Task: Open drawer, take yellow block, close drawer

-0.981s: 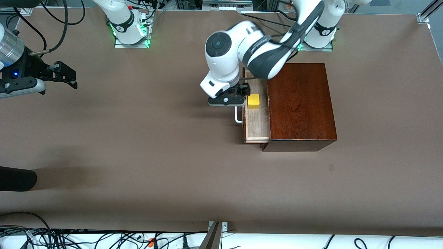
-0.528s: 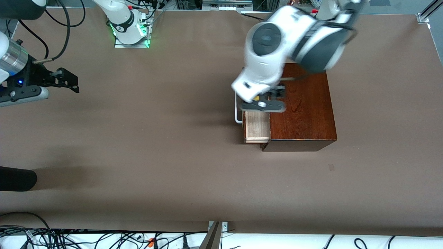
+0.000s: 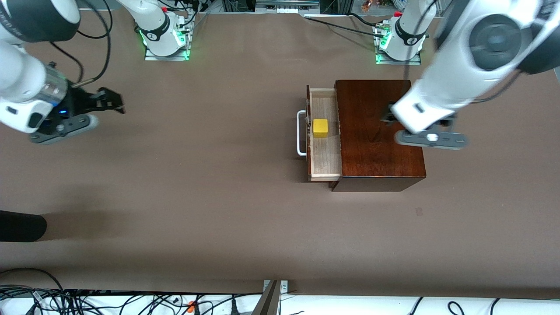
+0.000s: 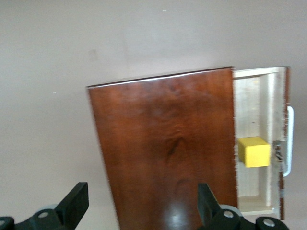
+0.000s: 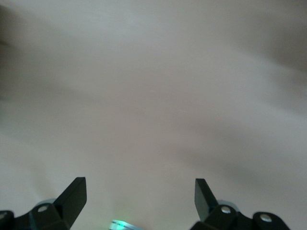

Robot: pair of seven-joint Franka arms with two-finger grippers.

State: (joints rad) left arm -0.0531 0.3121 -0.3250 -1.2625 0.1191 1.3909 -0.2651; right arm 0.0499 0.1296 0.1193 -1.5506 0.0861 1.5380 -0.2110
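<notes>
The drawer (image 3: 326, 153) stands pulled out of the dark wooden box (image 3: 380, 144), its white handle (image 3: 300, 133) toward the right arm's end. The yellow block (image 3: 320, 127) sits in the drawer next to its front. My left gripper (image 3: 396, 118) is open and empty, up in the air over the box top. Its wrist view (image 4: 142, 201) shows the box (image 4: 163, 143), the drawer (image 4: 249, 100) and the block (image 4: 253, 151). My right gripper (image 3: 114, 101) is open and empty over bare table at the right arm's end; its wrist view (image 5: 140, 196) shows mostly table.
A dark rounded object (image 3: 19, 225) lies at the table's edge on the right arm's end, nearer to the front camera. Cables (image 3: 87, 302) run along the near edge. The arm bases (image 3: 164, 39) stand along the farthest edge.
My left gripper has risen from beside the drawer's handle and block and swung over the box toward the left arm's end. The block stays in the drawer. My right gripper has shifted slightly toward the middle.
</notes>
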